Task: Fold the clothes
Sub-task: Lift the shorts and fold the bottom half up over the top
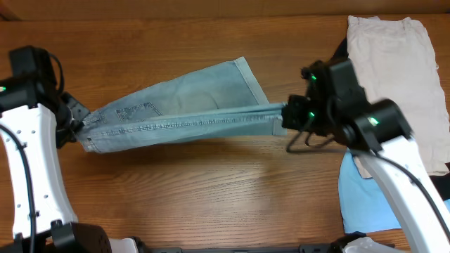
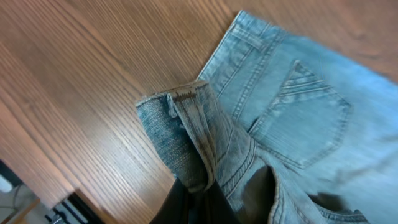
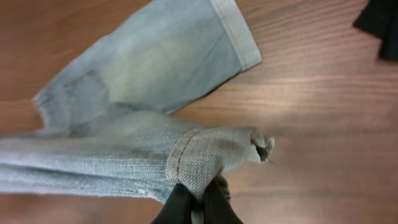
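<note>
Left wrist: left end effector (image 2: 194,205) clamps denim shorts (image 2: 323,74) at waistband (image 2: 186,124), stitched back pocket (image 2: 305,121) beside; right wrist: right end effector (image 3: 198,202) pinches a leg hem (image 3: 193,158); overhead only: shorts stretched between both across the surface (image 1: 211,190), beige shorts (image 1: 394,70) and sky-blue garment (image 1: 362,200) far right.

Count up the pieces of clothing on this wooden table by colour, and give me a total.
Faded light-blue denim shorts: 1
Beige shorts: 1
Black garment, only partly in view: 1
Sky-blue garment: 1
Total: 4 garments clearly in view
</note>
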You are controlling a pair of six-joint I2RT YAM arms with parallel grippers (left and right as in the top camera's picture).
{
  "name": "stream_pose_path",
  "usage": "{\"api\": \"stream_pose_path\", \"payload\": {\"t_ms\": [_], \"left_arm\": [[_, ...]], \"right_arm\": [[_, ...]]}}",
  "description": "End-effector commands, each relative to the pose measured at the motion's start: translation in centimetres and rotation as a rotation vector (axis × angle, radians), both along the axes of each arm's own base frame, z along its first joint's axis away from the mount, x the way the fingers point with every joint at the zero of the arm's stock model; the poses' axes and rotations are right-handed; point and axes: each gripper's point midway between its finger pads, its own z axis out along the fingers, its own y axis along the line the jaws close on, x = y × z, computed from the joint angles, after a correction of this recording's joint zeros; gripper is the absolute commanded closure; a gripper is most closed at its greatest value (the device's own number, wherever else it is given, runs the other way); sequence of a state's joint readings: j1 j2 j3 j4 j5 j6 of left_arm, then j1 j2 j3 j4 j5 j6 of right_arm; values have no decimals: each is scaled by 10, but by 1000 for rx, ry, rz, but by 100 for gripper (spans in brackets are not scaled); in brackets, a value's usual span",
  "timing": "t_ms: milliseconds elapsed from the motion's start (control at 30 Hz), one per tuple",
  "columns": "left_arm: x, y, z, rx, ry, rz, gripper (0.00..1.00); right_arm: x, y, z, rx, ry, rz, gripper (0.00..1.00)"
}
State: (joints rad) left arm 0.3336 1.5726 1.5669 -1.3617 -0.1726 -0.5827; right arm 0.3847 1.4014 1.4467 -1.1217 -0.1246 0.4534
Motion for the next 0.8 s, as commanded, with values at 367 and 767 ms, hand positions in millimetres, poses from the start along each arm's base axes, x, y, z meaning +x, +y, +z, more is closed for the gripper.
{"api": "stream_pose_path", "payload": {"t_ms": [367, 767], "left_arm": [[29, 33, -80, 102, -5, 46, 95], [114, 58, -115, 151, -225, 41, 14]], "right_arm": [[127, 19, -88, -103, -112, 19, 96], [219, 54, -112, -2, -398, 13, 0]]}}
